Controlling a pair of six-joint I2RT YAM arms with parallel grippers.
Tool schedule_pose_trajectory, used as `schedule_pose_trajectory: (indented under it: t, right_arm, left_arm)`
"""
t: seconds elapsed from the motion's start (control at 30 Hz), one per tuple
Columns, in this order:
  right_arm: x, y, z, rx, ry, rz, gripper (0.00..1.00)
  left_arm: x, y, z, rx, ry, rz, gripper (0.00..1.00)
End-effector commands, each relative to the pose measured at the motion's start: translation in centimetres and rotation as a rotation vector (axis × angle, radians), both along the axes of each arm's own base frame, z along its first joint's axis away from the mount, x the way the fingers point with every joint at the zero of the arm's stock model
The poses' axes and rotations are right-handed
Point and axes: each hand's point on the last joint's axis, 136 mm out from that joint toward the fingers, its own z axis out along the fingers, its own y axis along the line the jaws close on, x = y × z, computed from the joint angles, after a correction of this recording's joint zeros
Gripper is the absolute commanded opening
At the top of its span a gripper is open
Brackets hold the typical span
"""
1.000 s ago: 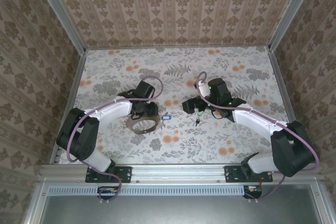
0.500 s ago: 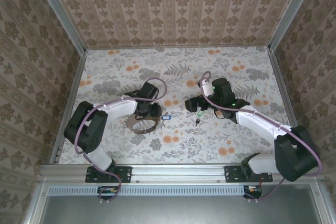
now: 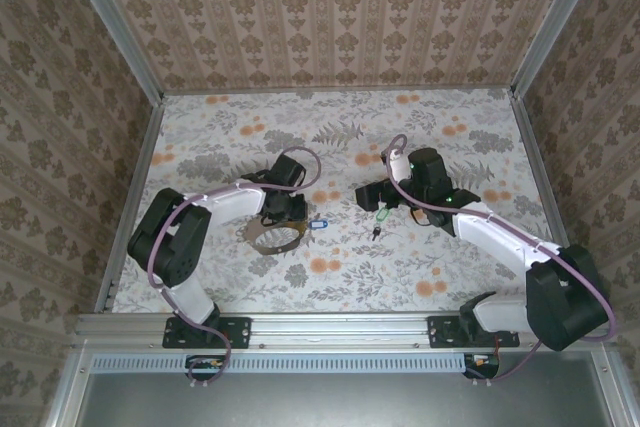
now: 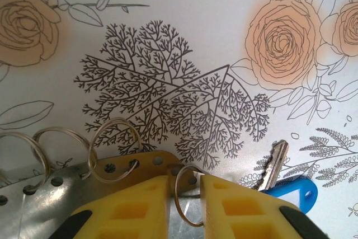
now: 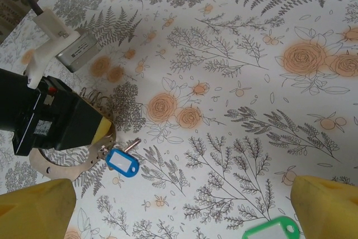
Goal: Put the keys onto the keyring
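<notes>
My left gripper [image 4: 185, 202] is low over a perforated metal plate [image 4: 50, 205] that carries several wire rings. Its yellow fingers [image 4: 131, 208] are closing on the keyring [image 4: 180, 194], which stands edgewise between them. A silver key [image 4: 274, 163] with a blue tag [image 4: 296, 191] lies just to the right, touching the plate's end. In the top view the left gripper [image 3: 284, 211] sits over the plate [image 3: 262, 239], next to the blue-tagged key [image 3: 317, 224]. My right gripper [image 5: 179, 216] hangs wide open above the cloth. A green key tag [image 5: 271, 229] lies by its right finger, and a dark key [image 3: 376, 233] is nearby.
The flowered cloth [image 3: 450, 257] covers the table. Patterned walls close it in on three sides, with a metal rail along the near edge [image 3: 340, 329]. The left wrist's black body [image 5: 47, 118] stands over the plate in the right wrist view.
The left jaws have narrowed onto the ring and that arm has edged right. The right arm has drifted slightly right, with its jaws still wide.
</notes>
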Motion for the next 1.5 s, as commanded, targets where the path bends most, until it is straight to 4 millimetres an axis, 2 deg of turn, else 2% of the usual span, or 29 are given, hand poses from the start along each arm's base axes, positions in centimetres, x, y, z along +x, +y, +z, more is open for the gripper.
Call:
schedule_pose_trajectory:
  t: [0.0, 0.33, 0.43, 0.53, 0.87, 0.93, 1.07, 1.2, 1.3, 1.47]
  right_arm:
    - [0.2, -0.5, 0.5, -0.004, -0.038, -0.014, 1.00]
    - [0.1, -0.7, 0.5, 0.000, -0.042, -0.019, 1.00]
    - [0.1, -0.7, 0.5, -0.001, -0.041, -0.021, 1.00]
    - [0.1, -0.9, 0.6, 0.000, -0.044, -0.025, 1.00]
    - [0.2, -1.4, 1.7, 0.002, -0.071, -0.037, 1.00]
    - [0.2, -1.5, 1.9, 0.000, -0.077, -0.039, 1.00]
    - [0.2, -1.7, 2.3, 0.001, -0.086, -0.042, 1.00]
    - [0.0, -1.5, 2.4, 0.018, -0.087, -0.027, 1.00]
    - [-0.2, -1.1, 2.8, 0.043, -0.097, -0.009, 1.00]
    - [-1.4, 0.3, 4.7, 0.128, -0.151, 0.086, 1.00]
  left_arm:
    - [0.1, -0.3, -0.3, 0.020, 0.002, -0.006, 0.19]
    - [0.0, -1.4, 0.5, 0.037, -0.014, -0.046, 0.16]
    - [-0.1, -1.2, 0.0, 0.054, -0.009, -0.046, 0.16]
    - [-0.2, -1.0, -0.2, 0.072, -0.005, -0.048, 0.11]
    - [-0.4, -0.2, 0.4, 0.120, -0.019, -0.076, 0.06]
    - [-0.4, -0.1, 0.6, 0.125, -0.021, -0.082, 0.00]
    - [-0.1, -0.4, 2.4, 0.116, -0.067, -0.125, 0.00]
    - [-0.1, -0.9, 5.7, 0.089, -0.158, -0.220, 0.00]
    - [-0.9, -1.8, 8.4, 0.017, -0.233, -0.325, 0.00]
    - [-2.7, -2.4, 12.5, -0.100, -0.351, -0.461, 0.00]
